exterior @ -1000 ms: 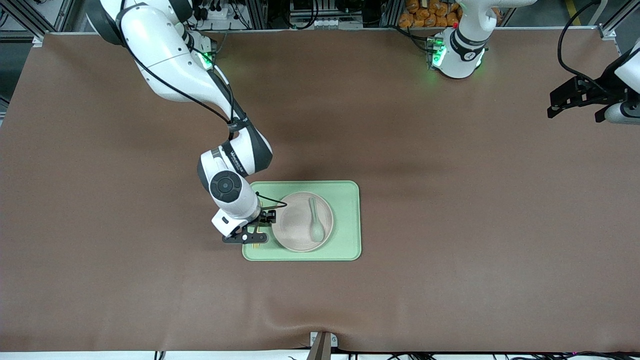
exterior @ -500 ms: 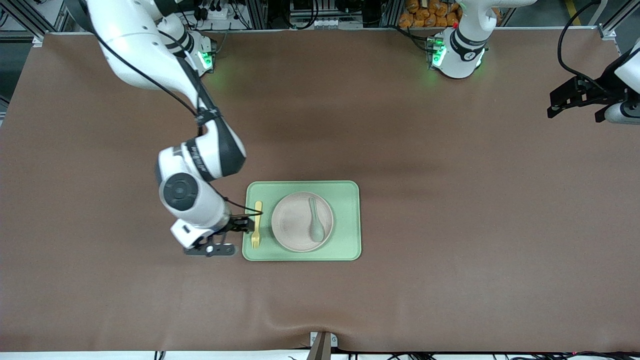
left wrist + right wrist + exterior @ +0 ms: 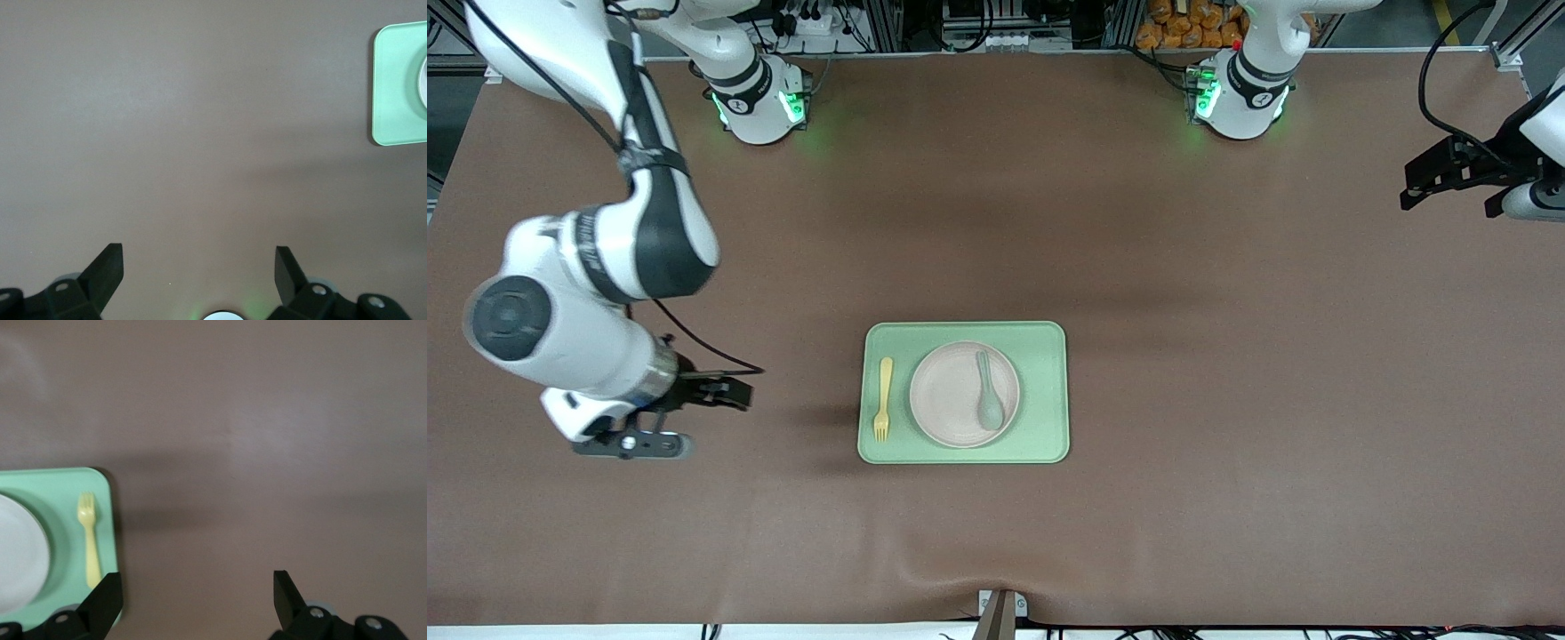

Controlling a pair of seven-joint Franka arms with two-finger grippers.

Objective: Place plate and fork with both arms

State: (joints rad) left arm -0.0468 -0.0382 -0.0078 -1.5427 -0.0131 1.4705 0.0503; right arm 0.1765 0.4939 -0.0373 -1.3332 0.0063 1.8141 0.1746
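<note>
- The tabletop (image 3: pixel 1227 356) is covered with a plain brown mat; both arm bases stand along its edge farthest from the front camera.
- The right claw (image 3: pixel 685 413) hangs over bare tabletop at the right arm's end, well apart from the tray, fingers spread wide and holding nothing.
- The green tray (image 3: pixel 1049 391) lies near the middle of the tabletop.
- The fork (image 3: pixel 883 398) lies flat on the tray, beside the plate on the right arm's side, tines toward the front camera.
- The plate (image 3: pixel 951 396) sits on the tray; a grey-green spoon (image 3: pixel 988 404) rests on it.
- The left claw (image 3: pixel 1449 182) waits over the tabletop's edge at the left arm's end, spread wide and empty.
</note>
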